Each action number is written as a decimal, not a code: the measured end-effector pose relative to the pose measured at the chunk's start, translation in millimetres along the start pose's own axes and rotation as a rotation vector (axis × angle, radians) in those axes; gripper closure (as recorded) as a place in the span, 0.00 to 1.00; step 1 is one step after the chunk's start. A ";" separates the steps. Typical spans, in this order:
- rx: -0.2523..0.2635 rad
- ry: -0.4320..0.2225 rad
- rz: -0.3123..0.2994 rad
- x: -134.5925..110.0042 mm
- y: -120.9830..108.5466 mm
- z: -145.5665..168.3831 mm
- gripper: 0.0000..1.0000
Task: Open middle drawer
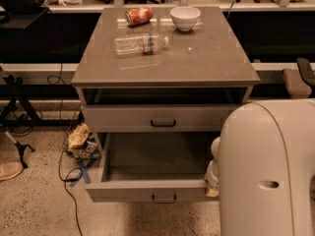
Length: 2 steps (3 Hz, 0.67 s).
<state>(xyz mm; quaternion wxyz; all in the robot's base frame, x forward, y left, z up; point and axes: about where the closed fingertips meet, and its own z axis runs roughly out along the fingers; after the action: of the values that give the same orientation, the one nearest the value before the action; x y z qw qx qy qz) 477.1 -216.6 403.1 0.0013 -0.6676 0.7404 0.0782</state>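
The middle drawer [152,191] of the grey-beige cabinet [167,58] is pulled far out towards me. Its plain grey interior [157,156] is empty and its small black bar handle [164,198] shows on the front. The top drawer [157,118] above it, with its own black handle [163,124], stands a little way out, with a dark gap under the cabinet top. The bottom drawer is hidden under the open one. My gripper is partly in view at the open drawer's right front corner. The big white arm housing [268,171] fills the lower right, beside the open drawer's right front corner.
On the cabinet top lie a clear plastic bottle [141,44], a red can [139,15] on its side and a white bowl [185,17]. Crumpled bags [81,140] and a cable [66,176] lie on the floor at the left. A shoe [10,170] is at the far left.
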 end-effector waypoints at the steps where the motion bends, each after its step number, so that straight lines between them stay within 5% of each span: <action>1: 0.000 0.000 0.000 0.0 0.0 0.0 0.95; 2: 0.016 -0.015 0.040 8.7 27.0 0.0 1.00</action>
<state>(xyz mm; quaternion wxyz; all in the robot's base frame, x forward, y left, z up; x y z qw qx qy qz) 449.5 -222.6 405.3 0.0106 -0.6519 0.7543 0.0769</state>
